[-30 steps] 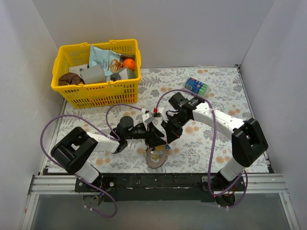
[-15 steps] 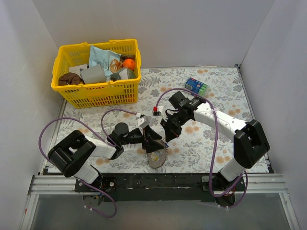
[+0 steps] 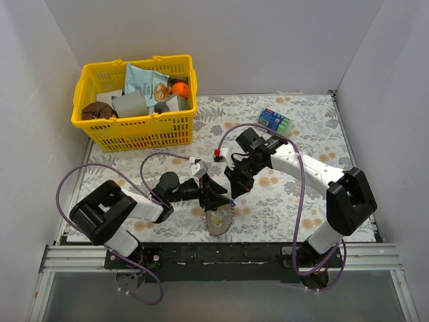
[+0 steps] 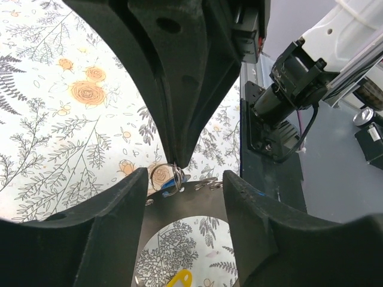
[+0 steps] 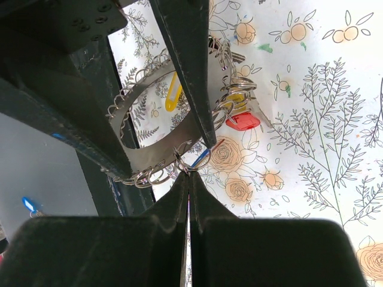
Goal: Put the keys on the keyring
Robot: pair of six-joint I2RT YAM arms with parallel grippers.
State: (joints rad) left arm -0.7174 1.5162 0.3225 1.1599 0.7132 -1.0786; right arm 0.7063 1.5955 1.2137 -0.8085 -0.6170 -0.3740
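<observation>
Silvery, the keyring (image 3: 218, 227) tilts at the near edge of the floral cloth (image 3: 301, 201), between the parted jaws of the left gripper (image 4: 185, 179); whether they clamp it is unclear. Threading seems in hand: the right gripper (image 5: 188, 174), pinched closed, meets a small ring (image 4: 164, 178) beside the blue key (image 5: 202, 158). The next move calls for fine alignment. White walls (image 3: 268, 40) enclose.

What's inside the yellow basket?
A packet, an orange, a brown round thing and a grey box show on top. Whatever lies beneath them is covered.
</observation>
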